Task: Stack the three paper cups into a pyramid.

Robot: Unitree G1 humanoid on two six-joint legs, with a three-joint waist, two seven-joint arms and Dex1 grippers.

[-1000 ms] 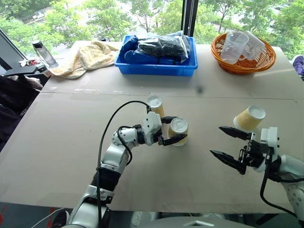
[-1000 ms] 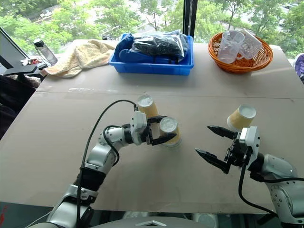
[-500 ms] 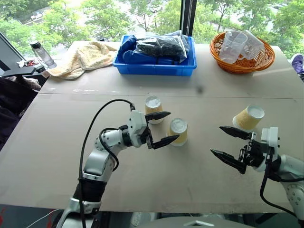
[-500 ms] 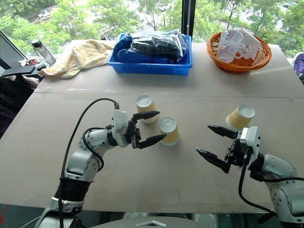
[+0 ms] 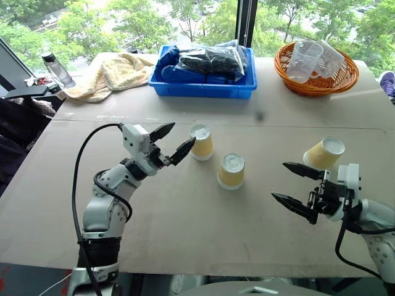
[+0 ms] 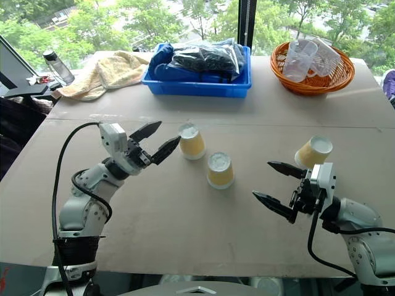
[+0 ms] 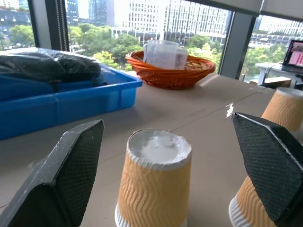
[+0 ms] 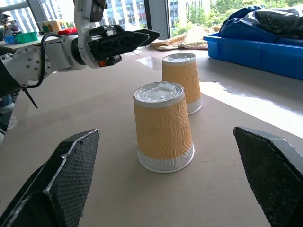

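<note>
- My left claw [image 5: 168, 142] hangs above the table, jaws spread wide, nothing between them — it points at the nearest cup from just beside it
- My right claw [image 5: 293, 187] hovers low on the other side, equally wide apart and equally empty
- Off the left tips: the far cup [image 5: 201, 142], upside down, white base up, standing on the table
- Next out, the middle cup [image 5: 231, 171], also inverted, near the far cup but not touching it — there's a gap between them, so the base pair isn't set side by side yet, by my reckoning
- Third cup [image 5: 323, 153] sits close beyond my right claw, upside down, base up, standing on the table
- Handling, as I judge it: thin paper, very light, ribbed walls that should give grip but crush under a hard squeeze — take each gently across the ribbed side at mid-height, clear of the white rim
- Light as they are, a nudge could skate or tip them
- The table [image 5: 185, 216] is flat, matt, tan
- Along its far edge: a blue bin [image 5: 203, 80] of dark bags, an orange basket [image 5: 318, 77] of clear plastic cups, a towel [image 5: 108, 74], a bottle [image 5: 57, 69]
- Beyond that, windows and green trees
</note>
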